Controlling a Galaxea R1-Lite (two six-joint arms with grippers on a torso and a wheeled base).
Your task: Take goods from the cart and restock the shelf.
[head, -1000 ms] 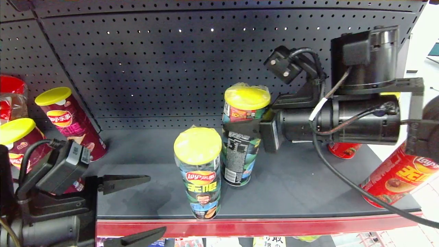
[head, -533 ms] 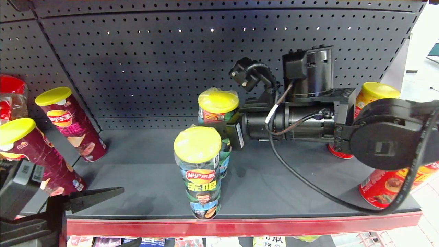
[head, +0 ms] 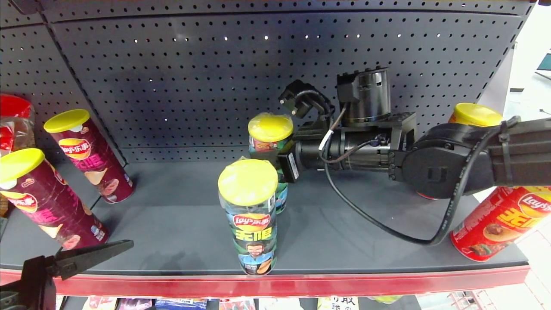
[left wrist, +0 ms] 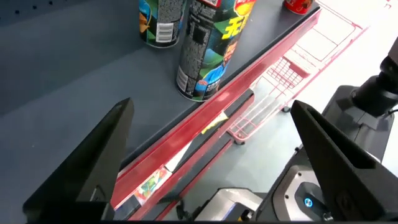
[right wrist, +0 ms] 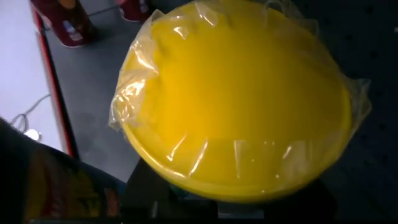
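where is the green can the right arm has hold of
In the head view, the held can is mid-shelf, just behind the front can, gripped from the robot's right by the right end effector.

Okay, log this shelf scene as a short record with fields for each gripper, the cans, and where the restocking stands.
left gripper: open, empty, low before the shelf's left front
right gripper: shut on rear green can
rear green can: upright, just behind front green can
front green can: upright near shelf's front edge, untouched
maroon cans: two, shelf's left end
red cans: shelf's right end
status: rear green can on shelf level, not yet released
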